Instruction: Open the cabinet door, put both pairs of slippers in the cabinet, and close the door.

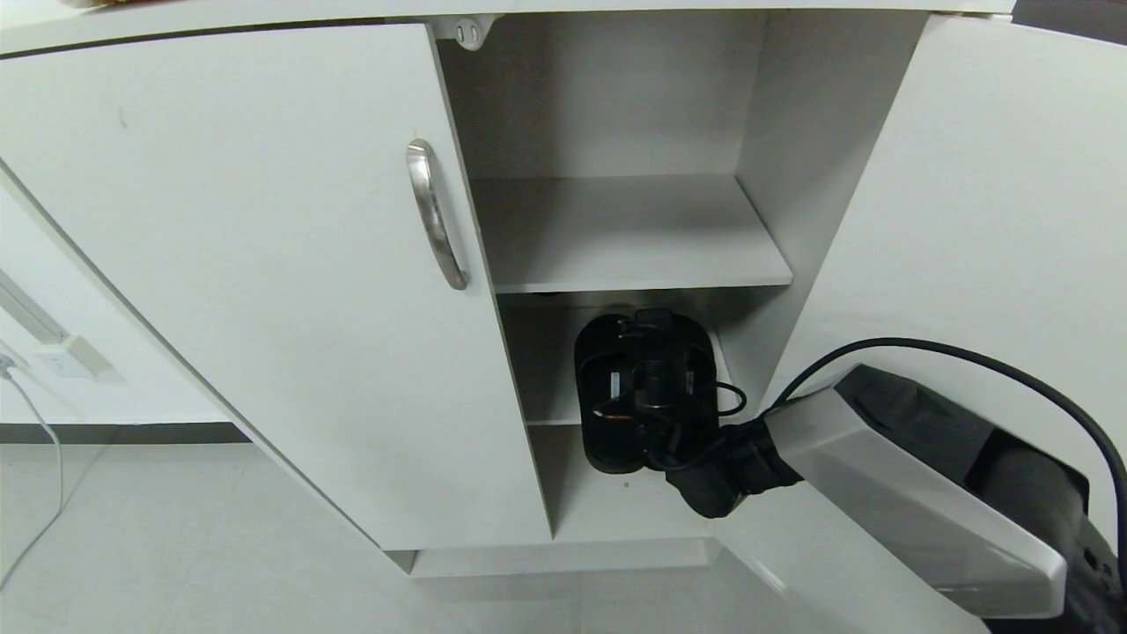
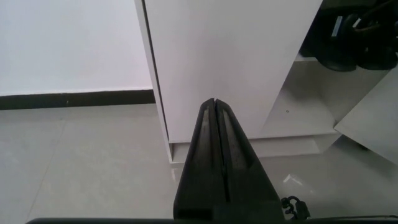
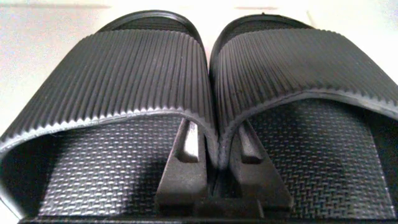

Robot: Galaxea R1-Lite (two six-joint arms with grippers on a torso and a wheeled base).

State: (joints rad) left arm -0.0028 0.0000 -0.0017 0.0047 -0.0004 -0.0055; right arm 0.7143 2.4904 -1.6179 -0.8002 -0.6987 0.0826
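Right gripper (image 3: 216, 134) is clamped tight on the pair of black moulded slippers (image 3: 143, 81), one finger inside each shoe, pinching the touching inner edges of the ribbed, arched straps together above the pebbled footbeds; the pair sits side by side low inside the white laminate cabinet (image 1: 819, 132), under the flat white shelf (image 1: 625, 233), beside the open, smooth white right door (image 1: 995, 202); the left door with its curved brushed-metal handle (image 1: 434, 216) is closed; left gripper (image 2: 214, 102) hangs over the glossy grey floor tiles (image 2: 81, 162), slim black fingers pressed flush, holding nothing.
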